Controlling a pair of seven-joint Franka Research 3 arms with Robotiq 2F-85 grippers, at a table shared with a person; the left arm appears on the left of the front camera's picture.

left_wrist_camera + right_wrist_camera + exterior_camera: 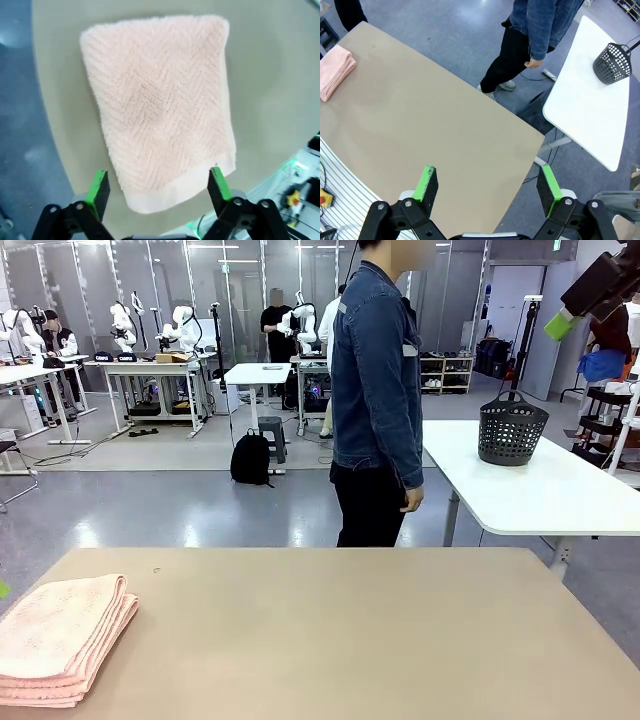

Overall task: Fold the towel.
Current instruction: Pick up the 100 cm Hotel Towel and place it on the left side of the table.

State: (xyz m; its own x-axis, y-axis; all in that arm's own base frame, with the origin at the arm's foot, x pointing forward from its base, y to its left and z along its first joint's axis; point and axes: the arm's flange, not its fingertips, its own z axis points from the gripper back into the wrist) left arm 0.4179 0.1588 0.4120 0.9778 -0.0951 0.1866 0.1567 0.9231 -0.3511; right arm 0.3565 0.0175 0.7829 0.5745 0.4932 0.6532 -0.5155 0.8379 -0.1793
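The towel [62, 638] lies folded into a thick pale pink stack at the near left corner of the tan table [350, 640]. From above, in the left wrist view, the towel [160, 110] is a neat rectangle with its plain band toward me. My left gripper [159, 185] hovers over that band, open, with nothing between its green pads. My right gripper [487, 185] is open and empty, high above the table's right part. It shows at the top right of the front view [568, 320]. The towel [335, 70] is far from it, at the table's other end.
A person in a denim jacket [375, 390] stands at the table's far edge, side-on, hands down. A white table [540, 490] at the back right carries a dark basket [512, 430]. The tan table's middle and right are bare.
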